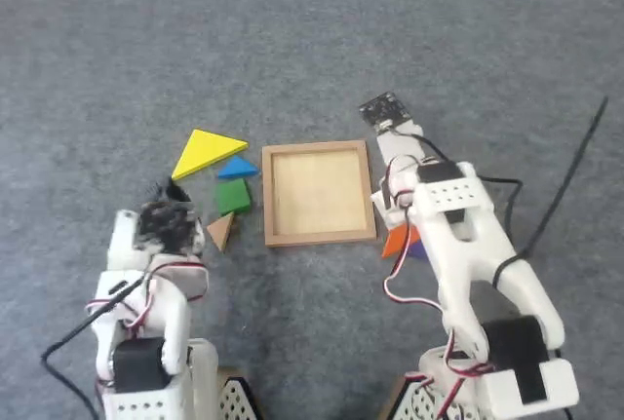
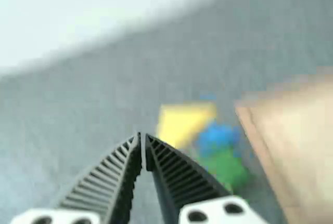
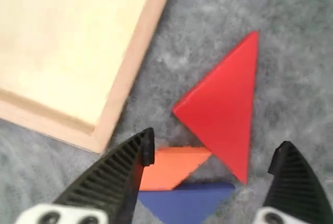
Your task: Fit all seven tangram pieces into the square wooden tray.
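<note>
Right claw (image 3: pixel 216 143) is spread wide and holds nothing. It hangs just over three flat pieces that lie beside the square wooden tray (image 1: pixel 317 193). These are a big red wooden triangle (image 3: pixel 226 107), an orange wooden piece (image 3: pixel 169 168) and a dark blue wooden piece (image 3: pixel 182 203). I think it is open like that so it can come down around the red triangle. The orange and dark blue pieces touch each other, and the red one is just beside them.

Left claw (image 2: pixel 143 140) is clenched tight with nothing in it. It points toward the pieces on the other side of the tray. These are a big yellow triangle (image 1: pixel 203 151), a small blue triangle (image 1: pixel 235 168), a green square (image 1: pixel 233 196) and a small tan triangle (image 1: pixel 221 231). They lie close together.

The tray sits in the middle between the two arms, I think so both can reach it. Nothing is in it yet. It has a low raised rim and a smooth pale floor. The pieces are flat with straight edges and sharp corners. The grey bench (image 1: pixel 117 69) looks soft and fuzzy like carpet, so pieces should not slide much.
</note>
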`<action>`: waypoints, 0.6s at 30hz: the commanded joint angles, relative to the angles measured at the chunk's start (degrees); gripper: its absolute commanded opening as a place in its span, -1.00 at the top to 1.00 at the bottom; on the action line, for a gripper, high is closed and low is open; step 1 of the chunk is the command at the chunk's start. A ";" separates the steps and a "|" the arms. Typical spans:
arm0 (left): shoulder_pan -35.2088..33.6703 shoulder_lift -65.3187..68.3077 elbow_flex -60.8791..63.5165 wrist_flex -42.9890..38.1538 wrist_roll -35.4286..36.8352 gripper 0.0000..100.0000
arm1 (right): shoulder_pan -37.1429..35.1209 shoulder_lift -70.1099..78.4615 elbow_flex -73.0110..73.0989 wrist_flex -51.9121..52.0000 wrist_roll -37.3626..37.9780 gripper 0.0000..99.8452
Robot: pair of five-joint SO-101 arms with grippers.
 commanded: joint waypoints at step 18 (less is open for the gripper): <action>13.54 40.18 -6.90 -23.82 15.21 0.77 | 4.88 11.12 -5.71 -7.60 6.07 0.29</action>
